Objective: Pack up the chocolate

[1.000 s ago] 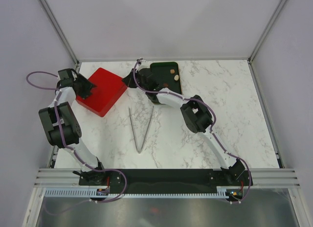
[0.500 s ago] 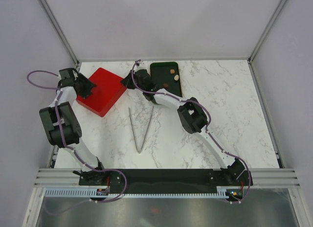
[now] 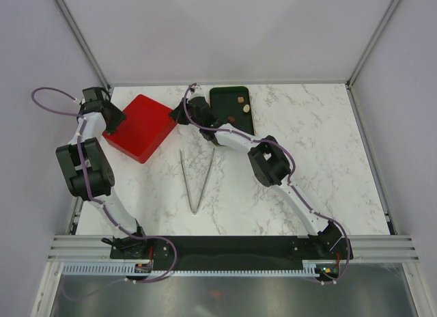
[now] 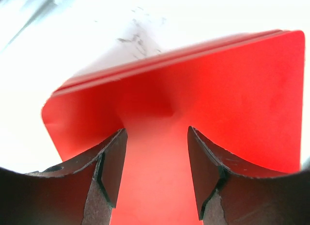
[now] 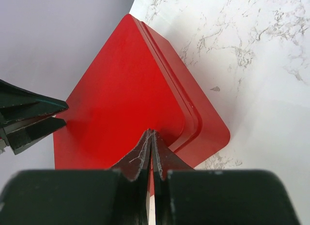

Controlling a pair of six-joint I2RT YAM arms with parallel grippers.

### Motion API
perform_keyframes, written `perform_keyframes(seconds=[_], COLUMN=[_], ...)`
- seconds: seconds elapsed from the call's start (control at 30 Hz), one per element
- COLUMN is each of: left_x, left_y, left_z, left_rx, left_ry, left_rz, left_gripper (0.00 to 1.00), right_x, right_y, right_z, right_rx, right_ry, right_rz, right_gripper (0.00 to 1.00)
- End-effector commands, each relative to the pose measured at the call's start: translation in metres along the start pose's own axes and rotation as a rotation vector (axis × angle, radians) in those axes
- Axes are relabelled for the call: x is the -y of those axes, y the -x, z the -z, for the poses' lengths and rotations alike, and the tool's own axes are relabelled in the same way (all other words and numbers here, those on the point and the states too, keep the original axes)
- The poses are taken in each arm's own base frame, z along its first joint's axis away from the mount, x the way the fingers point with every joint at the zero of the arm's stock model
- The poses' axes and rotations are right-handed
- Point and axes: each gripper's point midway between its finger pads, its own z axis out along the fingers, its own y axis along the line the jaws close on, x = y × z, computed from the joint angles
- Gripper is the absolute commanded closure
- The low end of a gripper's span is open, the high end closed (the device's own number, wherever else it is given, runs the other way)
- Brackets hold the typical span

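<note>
Chocolate point(image 3: 240, 98) on tray point(image 3: 222, 97) near shut, empty right tool point(image 5: 151, 135), left tool point(image 4: 157, 133) half-open over red box point(image 4: 218, 89)

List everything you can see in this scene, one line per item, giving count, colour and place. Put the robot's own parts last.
red box: one, red, lid on, far left of the table
tray: one, dark green, far middle, partly under the right arm
chocolate: three plainly show, tan and cream on the tray's right side, darker brown near its middle
tongs: one pair, metal, lying spread in a V mid-table
table: one, white marble, under everything
left tool: one, black, open, at the red box's left corner
right tool: one, black, shut, tips at the red box's right corner
</note>
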Motion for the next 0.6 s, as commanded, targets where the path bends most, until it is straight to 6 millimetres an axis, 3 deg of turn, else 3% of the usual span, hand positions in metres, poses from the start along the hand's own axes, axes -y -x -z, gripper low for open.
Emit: perform_keyframes(seconds=[0.0,0.1,0.17,0.2,0.3,0.57], left_x=[-0.056,-0.070,-0.067,-0.056,-0.023,-0.032], left_y=[-0.014,-0.045,-0.041,-0.031,-0.027,-0.050], left_z=[-0.023,-0.046,-0.046,-0.042,-0.039,-0.049], left_rx=[-0.028,-0.152,-0.149,-0.113,-0.097,-0.164], left_ry=[0.216,0.256,0.249,0.210,0.051,0.105], left_rz=[-0.041,-0.053,-0.049,-0.048,-0.082,-0.086], left_gripper=[0.38,0.39,0.39,0.38,0.38,0.39], right_x=[0.055,0.053,0.051,0.053,0.063,0.069], right_y=[-0.050,-0.050,-0.051,-0.050,-0.047,-0.049], right_z=[0.012,0.012,0.013,0.014,0.017,0.015], right_rx=[-0.159,-0.158,-0.160,-0.160,-0.149,-0.156], right_ry=[-0.160,-0.152,-0.147,-0.152,-0.187,-0.178], right_rz=[0.021,0.019,0.021,0.028,0.027,-0.004], right_gripper=[0.93,0.93,0.93,0.93,0.93,0.93])
